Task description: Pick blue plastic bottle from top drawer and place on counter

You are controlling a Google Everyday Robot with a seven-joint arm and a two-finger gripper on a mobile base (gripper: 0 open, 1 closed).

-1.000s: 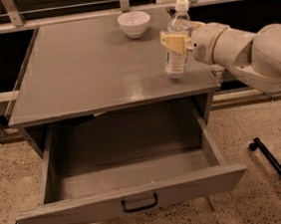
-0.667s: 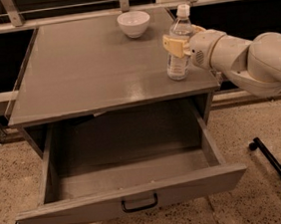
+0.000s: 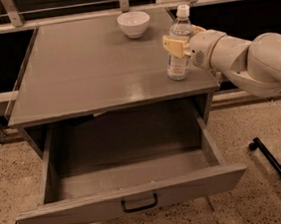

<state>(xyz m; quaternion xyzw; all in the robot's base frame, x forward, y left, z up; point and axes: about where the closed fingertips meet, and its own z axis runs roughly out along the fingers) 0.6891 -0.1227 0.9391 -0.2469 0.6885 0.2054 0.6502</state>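
The blue plastic bottle (image 3: 178,66) stands upright on the desk (image 3: 86,74), long axis vertical and white cap uppermost, with its base apparently resting on the surface close to the right front corner. The end effector (image 3: 183,39) is at mid-height of the bottle and reaches in from the right. One yellow finger (image 3: 172,47) crosses the near-left face of the bottle, and the other shows at the far-right side, so the bottle sits between them and the end effector is judged to be opening around it. The coming move therefore turns on this relation: the fingers bracket the bottle sideways, so opening them further and retreating rightward along the arm (image 3: 245,60) should leave it standing. The desk edge lies just in front of the end effector, so any forward drag risks tipping the bottle off. A white bowl (image 3: 133,23) sits to the left and further back, well apart and clear of the retreat path. The top drawer (image 3: 134,197) hangs open below and to the left, and its black handle (image 3: 139,204) faces the front.
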